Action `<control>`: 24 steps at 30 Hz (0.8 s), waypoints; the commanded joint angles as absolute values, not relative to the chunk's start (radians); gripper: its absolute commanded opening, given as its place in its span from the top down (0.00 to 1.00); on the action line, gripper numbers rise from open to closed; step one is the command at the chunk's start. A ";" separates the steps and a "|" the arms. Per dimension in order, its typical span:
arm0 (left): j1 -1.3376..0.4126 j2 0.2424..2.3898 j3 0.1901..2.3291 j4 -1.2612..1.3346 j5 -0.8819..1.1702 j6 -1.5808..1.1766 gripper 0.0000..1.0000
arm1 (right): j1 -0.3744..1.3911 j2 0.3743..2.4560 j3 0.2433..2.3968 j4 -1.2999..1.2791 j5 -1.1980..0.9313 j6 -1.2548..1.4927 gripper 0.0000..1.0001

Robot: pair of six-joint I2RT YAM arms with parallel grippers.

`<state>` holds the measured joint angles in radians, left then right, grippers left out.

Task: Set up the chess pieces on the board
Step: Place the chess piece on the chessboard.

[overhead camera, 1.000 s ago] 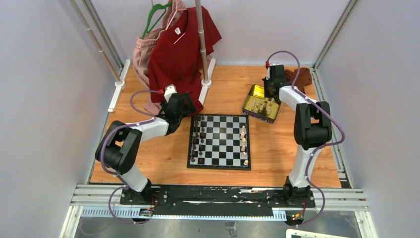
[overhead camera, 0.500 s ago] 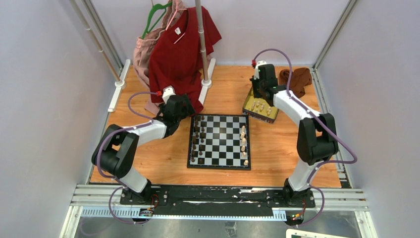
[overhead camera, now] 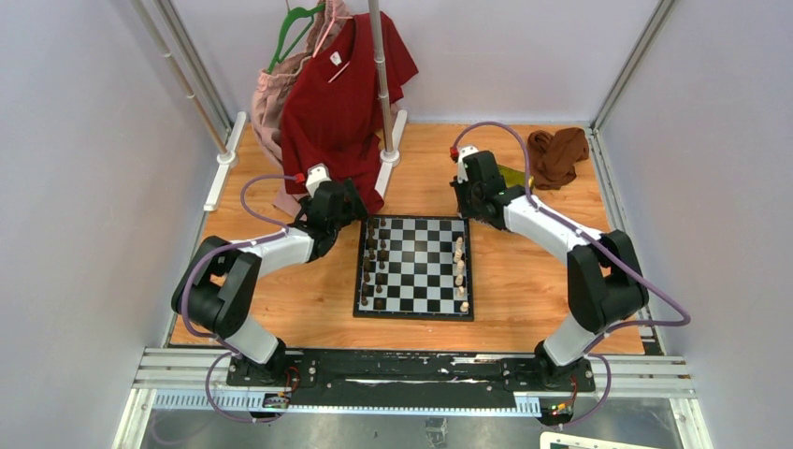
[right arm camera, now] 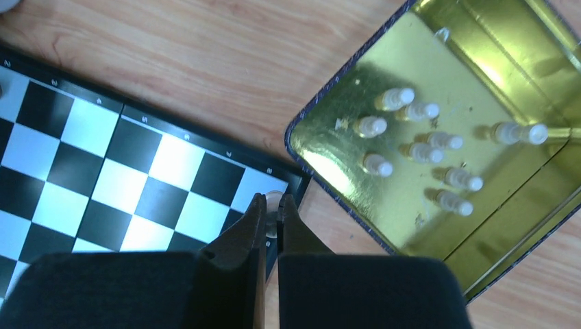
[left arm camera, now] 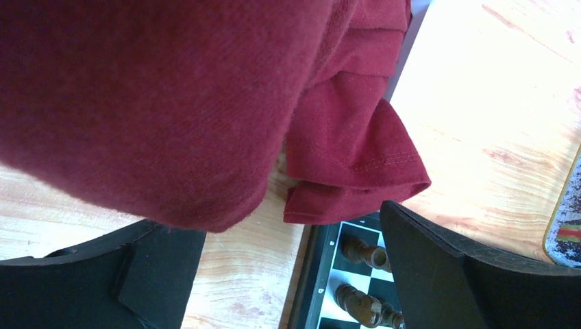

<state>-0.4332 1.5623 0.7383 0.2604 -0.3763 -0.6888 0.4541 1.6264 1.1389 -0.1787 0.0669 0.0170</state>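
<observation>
We've got the right gripper [right arm camera: 272,201] pinched on a tiny cream piece [right arm camera: 273,197] at the checkered board's [overhead camera: 416,271] far right corner. Left gripper [left arm camera: 291,226] gapes wide, empty. Dark pieces [overhead camera: 371,267] line its left edge, cream ones [overhead camera: 459,267] its right.

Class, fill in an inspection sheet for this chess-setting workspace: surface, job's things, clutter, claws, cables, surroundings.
Surface: wooden table, flat.
Job's things: board in the middle; dark pieces down its left edge, light pieces down its right edge; spare light pieces in the gold tin by the board's corner.
Clutter: red shirt and pink garment on a rack; brown cloth at the far right.
Claws: left claw open, at the shirt's hem; right claw shut on a pale piece over the board's corner.
Cables: purple cables loop off each arm; none on the board.
Surroundings: grey walls, metal posts.
</observation>
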 commanded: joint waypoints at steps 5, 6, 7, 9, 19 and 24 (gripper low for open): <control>-0.423 1.543 0.724 0.285 -0.383 -0.693 0.00 | 0.497 1.574 1.043 -0.150 0.038 0.077 1.00; -0.423 1.544 0.724 0.285 -0.383 -0.691 0.00 | 0.500 1.575 1.035 -0.148 0.037 0.081 1.00; -0.423 1.544 0.725 0.285 -0.383 -0.691 0.00 | 0.503 1.576 1.028 -0.144 0.035 0.083 1.00; -0.423 1.546 0.724 0.285 -0.383 -0.689 0.00 | 0.505 1.580 1.019 -0.137 0.025 0.088 1.00; -0.423 1.549 0.716 0.291 -0.383 -0.689 0.00 | 0.517 1.612 1.013 -0.132 0.018 0.096 1.00; -0.422 1.552 0.712 0.296 -0.382 -0.689 0.00 | 0.520 1.624 1.004 -0.131 0.020 0.100 1.00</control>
